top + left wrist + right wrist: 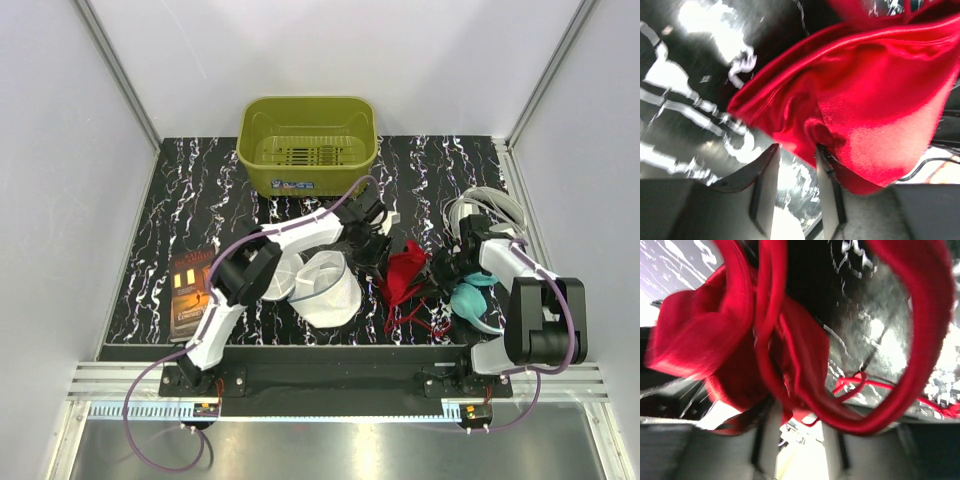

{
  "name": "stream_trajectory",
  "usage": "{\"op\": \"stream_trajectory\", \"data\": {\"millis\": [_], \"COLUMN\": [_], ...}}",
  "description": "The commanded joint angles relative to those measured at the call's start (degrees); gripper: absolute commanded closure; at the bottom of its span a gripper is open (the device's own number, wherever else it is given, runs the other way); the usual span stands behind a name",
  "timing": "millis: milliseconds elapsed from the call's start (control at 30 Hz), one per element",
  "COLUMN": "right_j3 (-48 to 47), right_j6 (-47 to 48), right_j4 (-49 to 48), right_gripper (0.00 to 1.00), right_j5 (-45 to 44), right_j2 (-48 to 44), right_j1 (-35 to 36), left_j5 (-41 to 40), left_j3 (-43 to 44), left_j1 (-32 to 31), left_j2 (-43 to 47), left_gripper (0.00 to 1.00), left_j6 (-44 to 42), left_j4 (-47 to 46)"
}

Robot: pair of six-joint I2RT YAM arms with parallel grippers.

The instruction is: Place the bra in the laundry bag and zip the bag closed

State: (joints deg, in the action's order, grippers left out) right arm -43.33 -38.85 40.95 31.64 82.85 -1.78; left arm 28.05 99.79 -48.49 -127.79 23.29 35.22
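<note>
The red bra (405, 268) is bunched and raised off the black marbled table, its thin straps trailing toward the near edge. My right gripper (440, 270) is at its right side. In the right wrist view the bra's fabric and straps (705, 340) run down between the tips of that gripper (797, 407), which is partly open. My left gripper (375, 240) is at the bra's left edge. It is open (796, 147), and the bra (875, 90) drapes over its right finger. The white mesh laundry bag (325, 288) lies left of the bra, under the left arm.
An olive-green basket (245, 140) stands at the back centre. A teal rounded item (472, 300) lies beside the right arm. An orange and black box (190, 290) lies at the left. White cables (485, 205) loop at the back right.
</note>
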Motion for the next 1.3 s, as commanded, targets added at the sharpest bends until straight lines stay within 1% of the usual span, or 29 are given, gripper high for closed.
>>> {"op": "stream_trajectory", "data": {"millis": [0,33,100,133,200,300,400,500,600,633,767,900,933,1100,1267], "right_j3": [-4.9,-5.6,-7.3,-7.6,-8.3,-9.0,-8.6,-8.4,-9.9,-10.6,-17.2,-19.9,-20.0,-17.4,-11.5], "right_j6": [4.5,5.7,8.5,9.1,9.9,10.3,10.1,10.4,11.3,11.6,13.4,12.7,12.1,8.9,6.3], "right_j4": [6.2,7.1,10.3,11.8,13.0,16.5,18.5,20.7,21.4,21.6,21.1,19.3,19.0,17.0,14.3], "right_gripper": [0.48,0.37,0.28,0.21,0.14,0.07,0.05,0.01,0.0,0.0,0.01,0.0,0.0,0.0,0.05], "right_j5": [-1.5,-2.3,-4.8,-5.6,-8.7,-11.1,-11.9,-14.7,-17.1,-18.4,-18.5,-17.5,-17.1,-15.9,-15.4], "right_j2": [-2.3,-2.2,-2.2,-2.4,-3.7,-6.1,-8.4,-10.3,-11.0,-10.8,-7.4,-3.6,-2.5,-2.3,-2.4], "right_j1": [0.5,0.4,0.5,0.4,0.4,0.3,-0.1,-0.9,-1.7,-1.8,-2.3,-2.3,-2.3,-2.3,-2.3], "left_j5": [-2.5,-2.8,-2.7,-2.7,-2.5,-1.9,-2.2,-2.1,-1.3,-0.9,1.3,3.1,3.8,4.5,5.8], "left_j3": [0.2,0.6,1.8,2.2,3.3,4.9,5.9,7.4,9.2,10.4,14.2,16.3,15.4,11.1,5.0], "left_j1": [-0.6,-0.6,-0.6,-0.6,-0.6,-0.6,-0.6,-0.5,-0.5,-0.5,-0.7,-1.8,-2.0,-4.0,-5.2], "left_j2": [9.1,9.5,10.4,10.6,11.0,11.0,11.1,10.1,8.3,6.9,3.3,0.1,-0.5,-1.9,-1.5], "left_gripper": [0.58,0.58,0.57,0.57,0.56,0.57,0.57,0.57,0.57,0.57,0.57,0.57,0.57,0.58,0.6], "left_j6": [-4.0,-4.3,-4.4,-4.4,-4.7,-5.0,-5.3,-5.8,-5.6,-5.5,-4.0,-1.4,-0.5,2.0,4.3], "left_j4": [2.8,3.4,4.5,4.8,5.3,6.2,6.8,7.5,7.5,7.4,6.9,4.4,2.1,-2.3,-8.0]}}
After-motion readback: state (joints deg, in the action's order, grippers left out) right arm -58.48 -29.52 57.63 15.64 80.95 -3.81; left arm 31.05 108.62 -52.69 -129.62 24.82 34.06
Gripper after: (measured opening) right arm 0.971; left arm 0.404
